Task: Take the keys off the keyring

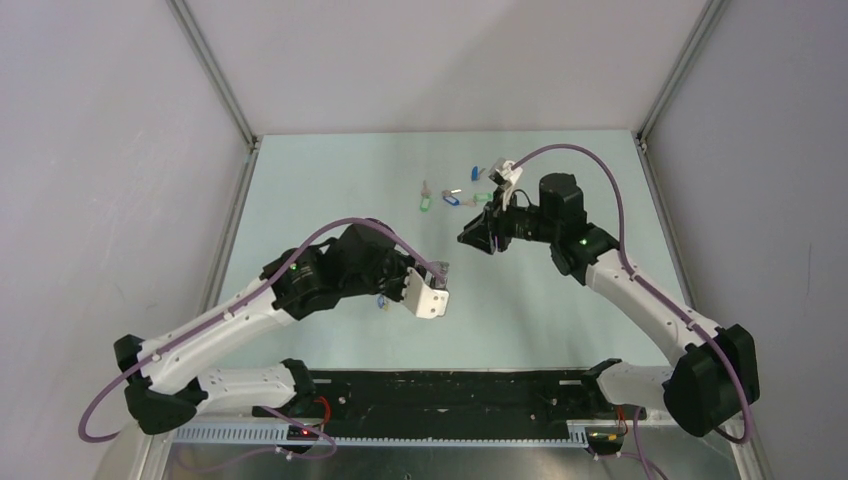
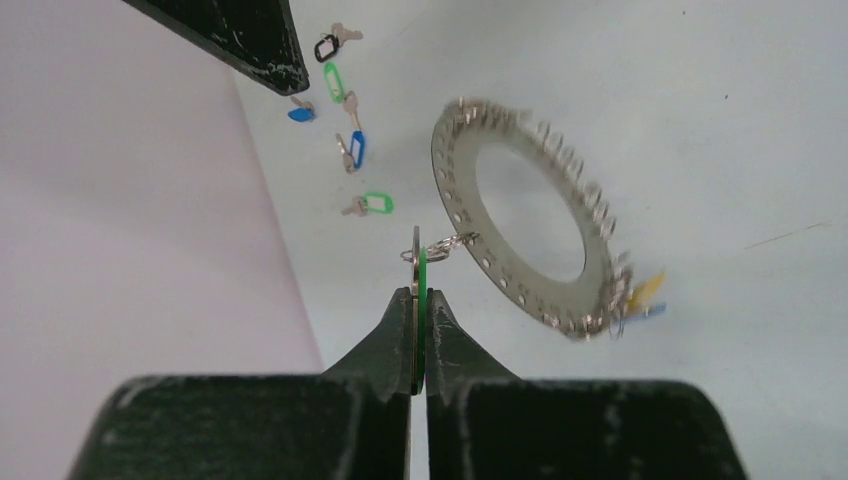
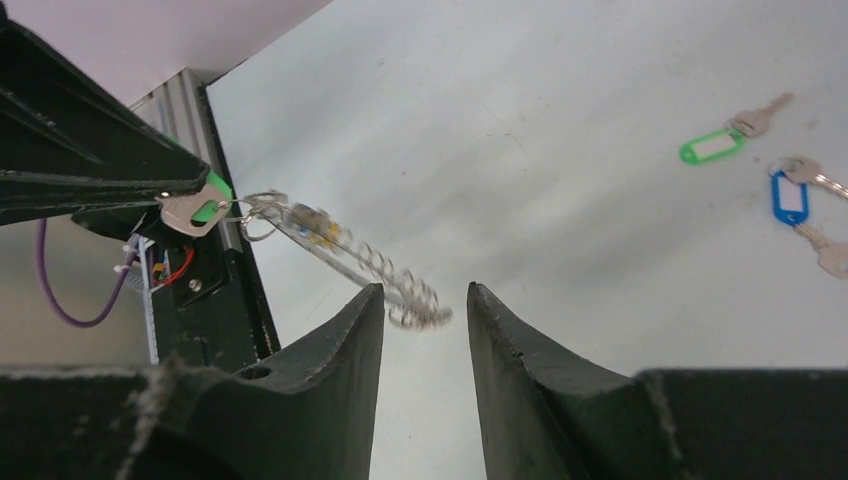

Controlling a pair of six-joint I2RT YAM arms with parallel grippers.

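Left wrist view, our notes:
- worktop (image 1: 330, 170): carries loose keys (image 2: 372, 205) at far side, well apart from both arms.
- keyring (image 2: 455, 175): hangs clear of worktop, we judge, by small wire loop off green-tag key (image 2: 421, 265). Flat grey, wide round hole, rim bristling with little loops. Yellow and blue tags (image 2: 645, 290) on far edge.
- left tool (image 2: 418, 300): clamped flat on green-tag key. We read it as anchor.
- right tool (image 3: 425, 300): fingers apart, ring rim just ahead, placed to take ring.
- loose keys: green, blue, black tags.
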